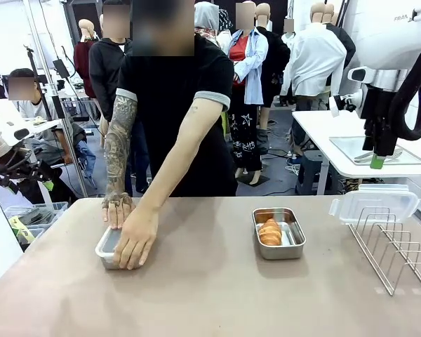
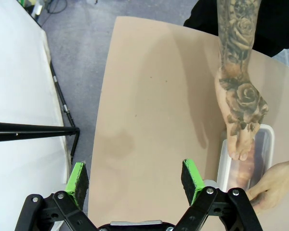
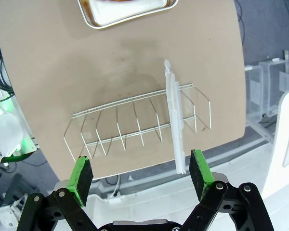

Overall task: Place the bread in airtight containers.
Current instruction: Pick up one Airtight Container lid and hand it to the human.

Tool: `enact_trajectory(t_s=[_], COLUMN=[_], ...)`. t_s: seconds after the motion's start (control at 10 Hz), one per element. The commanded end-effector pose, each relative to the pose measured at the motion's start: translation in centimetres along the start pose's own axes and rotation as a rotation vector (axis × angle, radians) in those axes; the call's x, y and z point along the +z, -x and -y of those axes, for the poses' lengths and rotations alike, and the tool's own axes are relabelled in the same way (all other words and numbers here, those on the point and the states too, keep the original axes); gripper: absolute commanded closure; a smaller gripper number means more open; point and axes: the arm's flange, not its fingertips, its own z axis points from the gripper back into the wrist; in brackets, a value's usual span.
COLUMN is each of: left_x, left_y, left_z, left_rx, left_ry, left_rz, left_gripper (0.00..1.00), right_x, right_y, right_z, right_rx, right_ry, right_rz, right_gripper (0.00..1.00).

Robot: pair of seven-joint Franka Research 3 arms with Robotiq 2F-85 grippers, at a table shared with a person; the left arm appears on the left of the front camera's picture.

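Note:
One croissant lies in an open steel container right of the table's centre. At the left, a person's two hands press down on a lidded container. In the left wrist view that container sits at the right edge, with bread showing brown through the clear lid and the hands on it. My left gripper hangs open above bare table, apart from them. My right gripper is open too, high above the rack; in the front view it hangs at the upper right.
A wire rack stands at the table's right end with a clear lid leaning on it. In the right wrist view the rack and the lid on edge lie below the gripper, and the open container's rim is at the top.

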Motion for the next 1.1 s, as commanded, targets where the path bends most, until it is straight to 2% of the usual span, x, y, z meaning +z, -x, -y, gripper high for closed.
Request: enact_trajectory(t_s=[0.0, 1.0], left_x=[0.11, 0.11], left_y=[0.07, 0.07], left_z=[-0.07, -0.07], left_rx=[0.005, 0.005], left_ry=[-0.002, -0.002], left_rz=[0.001, 0.001], left_gripper=[0.00, 0.00], right_x=[-0.10, -0.10], right_y=[0.03, 0.03], right_z=[-0.21, -0.21], right_rx=[-0.006, -0.006], right_ry=[-0.004, -0.004], right_rz=[0.008, 0.008], right_gripper=[0.00, 0.00])
